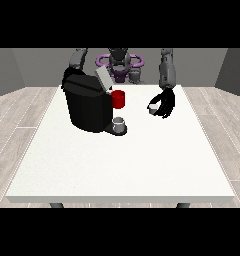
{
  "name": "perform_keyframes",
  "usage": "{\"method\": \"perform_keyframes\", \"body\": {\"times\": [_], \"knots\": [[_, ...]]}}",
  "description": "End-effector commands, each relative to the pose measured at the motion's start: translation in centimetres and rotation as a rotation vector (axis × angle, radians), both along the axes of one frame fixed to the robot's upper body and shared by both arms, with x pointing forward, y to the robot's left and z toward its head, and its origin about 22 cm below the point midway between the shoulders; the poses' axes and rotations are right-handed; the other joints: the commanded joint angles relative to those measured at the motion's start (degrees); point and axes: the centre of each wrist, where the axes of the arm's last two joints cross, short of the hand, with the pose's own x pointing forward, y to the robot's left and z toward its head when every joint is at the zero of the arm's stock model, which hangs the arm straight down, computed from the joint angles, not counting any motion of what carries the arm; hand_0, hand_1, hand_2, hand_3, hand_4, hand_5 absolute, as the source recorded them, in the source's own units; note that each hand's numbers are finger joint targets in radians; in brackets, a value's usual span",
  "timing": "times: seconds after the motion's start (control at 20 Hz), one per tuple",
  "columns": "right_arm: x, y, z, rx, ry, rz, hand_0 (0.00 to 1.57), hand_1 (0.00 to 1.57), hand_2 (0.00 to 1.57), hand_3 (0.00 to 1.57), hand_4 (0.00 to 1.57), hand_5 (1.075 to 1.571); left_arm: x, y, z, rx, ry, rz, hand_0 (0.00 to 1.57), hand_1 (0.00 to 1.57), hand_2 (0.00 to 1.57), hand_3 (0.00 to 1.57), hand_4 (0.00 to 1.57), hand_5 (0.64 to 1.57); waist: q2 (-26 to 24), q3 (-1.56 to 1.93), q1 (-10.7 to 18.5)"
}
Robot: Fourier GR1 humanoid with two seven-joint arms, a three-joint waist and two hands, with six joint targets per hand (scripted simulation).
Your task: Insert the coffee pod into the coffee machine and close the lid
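Observation:
A black coffee machine [86, 105] stands on the white table [122, 165] at the view's left, its grey lid [104, 78] tilted up and open. A small grey cup [119, 122] sits on its base at the front. The hand at the view's right [165, 103] hangs just above the table, fingers curled round a small white coffee pod [153, 108]. The hand at the view's left is hidden behind the machine; only its arm [78, 58] shows above it.
The machine's red pod holder juts from its right side, toward the pod-holding hand. The table's front half stretches bare toward the camera. Wooden floor surrounds the table.

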Motion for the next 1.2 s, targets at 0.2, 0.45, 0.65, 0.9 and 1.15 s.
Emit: {"method": "perform_keyframes", "body": {"times": [0.2,0.45,0.65,0.9,1.15], "knots": [[0.6,0.8,0.1,0.029,0.004,0.016,0.00,0.00,0.00,0.00,0.53,1.571,1.2,-0.9,0.5,0.103,0.043,-0.010,1.03,1.03,1.11,0.89,0.29,1.571,0.2,-0.09,-0.7],[-0.9,-0.4,-0.9,0.014,0.054,-0.004,0.00,0.00,0.00,0.00,0.40,1.571,0.5,0.3,0.0,0.092,0.016,-0.066,1.32,1.32,1.43,1.41,0.55,1.571,-2.2,-0.10,-0.8],[-0.1,-0.1,-1.3,0.055,0.091,-0.029,0.00,0.00,0.00,0.00,0.43,1.571,2.5,-1.5,3.0,0.059,-0.039,-0.201,1.45,1.45,1.45,1.39,0.62,1.571,-4.7,-0.08,1.3],[-1.4,-0.8,-4.2,0.037,0.139,-0.007,0.00,0.00,0.00,0.00,0.49,1.571,4.6,-2.7,7.0,0.036,-0.024,-0.228,1.29,1.29,1.36,1.34,0.56,1.571,-6.8,-0.06,0.8],[0.0,0.3,-2.6,0.021,0.094,0.015,0.00,0.00,0.00,0.00,0.44,1.571,5.9,-2.6,10.6,0.060,-0.079,-0.261,1.23,1.23,1.32,1.29,0.57,1.571,-4.4,-0.08,-0.3]]}}
